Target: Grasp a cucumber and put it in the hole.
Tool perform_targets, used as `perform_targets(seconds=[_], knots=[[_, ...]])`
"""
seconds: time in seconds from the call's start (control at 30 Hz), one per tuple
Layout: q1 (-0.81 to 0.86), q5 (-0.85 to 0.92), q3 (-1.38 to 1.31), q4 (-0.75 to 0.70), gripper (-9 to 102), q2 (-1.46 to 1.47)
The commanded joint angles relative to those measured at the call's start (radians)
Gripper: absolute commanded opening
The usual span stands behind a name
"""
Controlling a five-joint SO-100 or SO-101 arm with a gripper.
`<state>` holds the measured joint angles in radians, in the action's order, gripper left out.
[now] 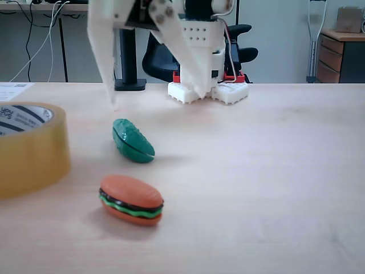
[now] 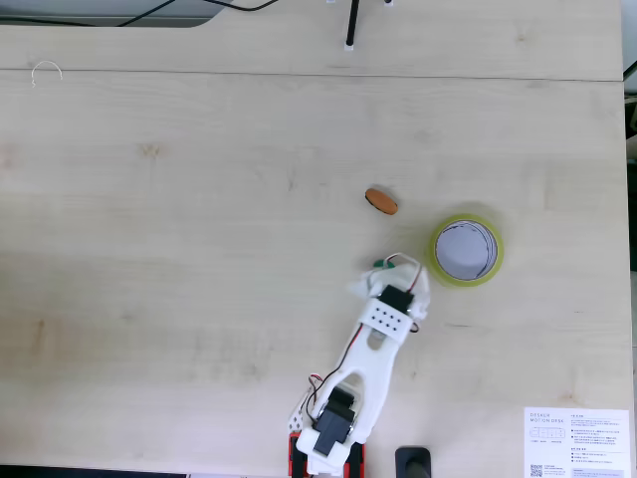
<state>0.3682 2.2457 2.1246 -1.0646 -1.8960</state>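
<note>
End effector (image 1: 154,100) spread, above cucumber (image 1: 133,141) — not touching.

Just below the white matt plastic gripper (image 1: 153,100) fingers lies a dark-green, bumpy, slightly glossy plastic cucumber (image 1: 133,141); nearby, a smooth orange plastic burger (image 1: 132,200), a glossy yellowish tape roll (image 1: 31,145), all on pale matt wood-grain table (image 1: 268,171)

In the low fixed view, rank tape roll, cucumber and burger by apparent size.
1. Yellowish-tan packing-tape roll, cropped at the frame edge.
2. Orange-brown toy burger, nearer the camera, so unsure.
3. Dark-green bumpy plastic cucumber.
</note>
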Motion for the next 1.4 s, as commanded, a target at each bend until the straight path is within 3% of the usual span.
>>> perform_targets(seconds=[0.0, 0.6, 0.93, 1.23, 1.37], knots=[[-0.021, 0.006, 0.031, 0.026, 45, -0.066], [-0.044, 0.043, 0.069, 0.273, 46, 0.124], [-0.006, 0.08, 0.061, 0.302, 42, 0.178], [0.017, 0.31, 0.109, 0.301, 41, 0.121], [0.014, 0.425, 0.153, 0.302, 35, 0.094]])
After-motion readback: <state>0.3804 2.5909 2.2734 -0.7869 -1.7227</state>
